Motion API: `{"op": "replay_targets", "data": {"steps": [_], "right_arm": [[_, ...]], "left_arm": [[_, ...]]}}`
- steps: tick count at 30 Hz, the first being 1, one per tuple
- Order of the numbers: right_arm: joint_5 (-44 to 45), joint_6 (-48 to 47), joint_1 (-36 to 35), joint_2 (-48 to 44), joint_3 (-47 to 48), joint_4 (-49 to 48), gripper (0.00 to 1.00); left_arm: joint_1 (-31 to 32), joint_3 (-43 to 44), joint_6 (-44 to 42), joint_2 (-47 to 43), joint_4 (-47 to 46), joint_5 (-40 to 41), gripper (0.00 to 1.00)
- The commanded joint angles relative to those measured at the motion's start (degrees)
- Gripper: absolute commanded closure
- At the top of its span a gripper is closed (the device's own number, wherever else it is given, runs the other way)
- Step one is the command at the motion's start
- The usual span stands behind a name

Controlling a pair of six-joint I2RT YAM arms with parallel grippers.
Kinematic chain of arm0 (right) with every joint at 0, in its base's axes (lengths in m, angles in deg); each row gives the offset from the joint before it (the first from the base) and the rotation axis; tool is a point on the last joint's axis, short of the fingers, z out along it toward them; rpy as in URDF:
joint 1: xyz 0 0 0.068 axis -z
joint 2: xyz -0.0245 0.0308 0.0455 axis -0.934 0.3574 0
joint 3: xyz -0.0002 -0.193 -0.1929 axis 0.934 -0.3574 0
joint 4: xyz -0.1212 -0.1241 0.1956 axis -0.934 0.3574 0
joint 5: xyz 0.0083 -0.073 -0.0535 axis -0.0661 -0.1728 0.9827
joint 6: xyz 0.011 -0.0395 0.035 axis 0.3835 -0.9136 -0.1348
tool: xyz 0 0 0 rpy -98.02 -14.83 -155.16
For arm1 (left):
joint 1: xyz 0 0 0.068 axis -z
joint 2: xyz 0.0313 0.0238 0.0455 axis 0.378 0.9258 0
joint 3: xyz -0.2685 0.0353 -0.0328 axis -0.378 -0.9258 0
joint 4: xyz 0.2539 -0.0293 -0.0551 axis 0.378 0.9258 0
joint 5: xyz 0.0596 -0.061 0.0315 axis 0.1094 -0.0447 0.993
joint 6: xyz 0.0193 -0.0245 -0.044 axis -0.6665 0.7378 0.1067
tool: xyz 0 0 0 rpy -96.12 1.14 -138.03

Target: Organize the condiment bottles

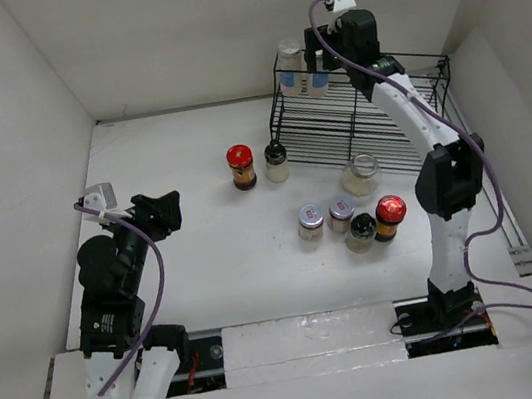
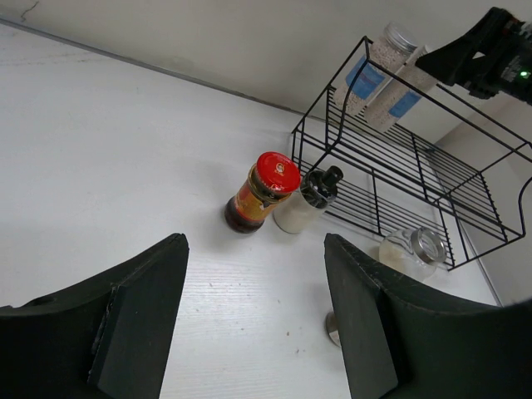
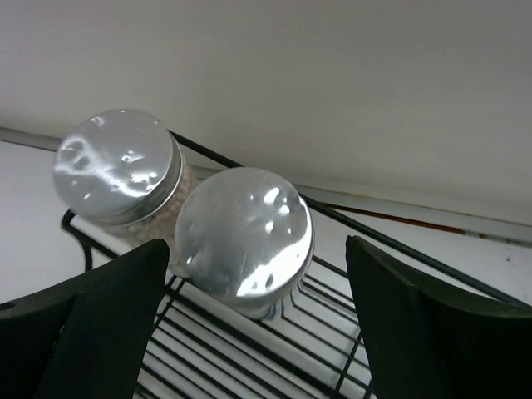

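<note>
While the right gripper (image 3: pixel 255 249) hangs over the black wire rack (image 1: pixel 375 121) with jaws spread wide, they flank one silver-lidded jar (image 3: pixel 243 231) without touching it. A second silver-lidded jar (image 3: pixel 116 166) stands just beside it on the upper tier, holding pale grains. On the table (image 1: pixel 169 164), a red-lidded brown jar (image 1: pixel 241 166) and a black-capped bottle (image 1: pixel 276 161) stand by the rack's corner. A clear jar (image 1: pixel 362 173) sits before the rack, and four more jars (image 1: pixel 350 219) cluster nearer. The left gripper (image 2: pixel 255 245) hovers partly spread, holding nothing.
</note>
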Motion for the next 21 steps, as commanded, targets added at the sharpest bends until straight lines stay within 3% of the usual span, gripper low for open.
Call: {"op": "replay_targets", "data": {"steps": [1, 3, 4, 8, 10, 14, 15, 18, 21], "right_arm": [[2.5, 0.5, -1.1, -12.4, -3.2, -7.3, 0.07], [3.0, 0.5, -2.5, -16.5, -7.8, -11.4, 0.11], [2.4, 0.5, -3.4, -20.8, -13.9, -13.0, 0.23], [-2.3, 0.5, -9.7, -28.2, -29.0, -19.9, 0.86], [-2.3, 0.5, -14.5, -28.7, -32.7, -20.5, 0.88], [-1.8, 0.5, -21.2, -25.8, -37.2, -21.1, 0.50], [-1.8, 0.5, -22.2, -24.9, -37.2, -20.4, 0.27], [0.8, 0.5, -24.5, -21.1, -35.5, -17.7, 0.02], [0.8, 0.0, -25.3, -16.9, -32.4, -15.3, 0.00]], "left_arm": [[-0.3, 0.4, -0.7, 0.2, -2.2, -0.7, 0.38], [-0.3, 0.4, -0.7, 0.2, -2.2, -0.7, 0.38], [-0.3, 0.4, -0.7, 0.2, -2.2, -0.7, 0.38], [-0.3, 0.4, -0.7, -0.4, -2.2, -0.7, 0.38], [-0.3, 0.4, -0.7, -0.4, -2.2, -1.2, 0.38], [-0.3, 0.4, -0.7, 0.2, -2.2, -1.2, 0.39], [-0.3, 0.4, -0.7, 0.2, -2.2, -1.2, 0.39], [-0.3, 0.4, -0.7, 0.2, -2.2, -1.7, 0.39], [-0.3, 0.4, -0.7, 0.7, -2.2, -1.7, 0.39]]}}
